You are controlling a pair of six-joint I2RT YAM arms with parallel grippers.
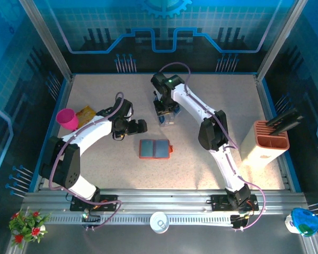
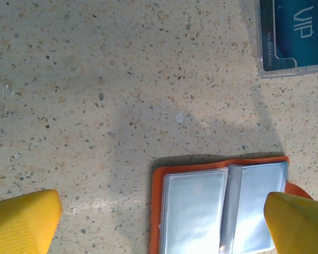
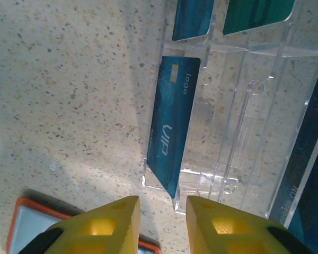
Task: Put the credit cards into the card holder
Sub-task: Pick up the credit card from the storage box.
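Observation:
The card holder (image 1: 155, 149) lies open and flat mid-table, orange with grey-blue pockets facing up. My left gripper (image 1: 142, 127) hovers just up-left of it, open; in the left wrist view the card holder (image 2: 222, 206) sits between the wide-apart yellow fingers (image 2: 21, 219), untouched. My right gripper (image 1: 167, 115) is over the clear rack (image 1: 168, 115), open with a narrow gap. In the right wrist view a blue VIP credit card (image 3: 172, 132) stands in the rack just ahead of my right gripper (image 3: 162, 225), apart from the fingertips. Another blue card (image 3: 193, 18) and a teal card (image 3: 257, 13) stand farther back.
The clear plastic rack (image 3: 238, 132) holds the cards, with a dark card (image 3: 307, 159) at its right side. A pink cup (image 1: 67, 118) and a yellow packet (image 1: 86, 113) sit at the left. An orange-and-white slotted box (image 1: 265, 142) stands at the right.

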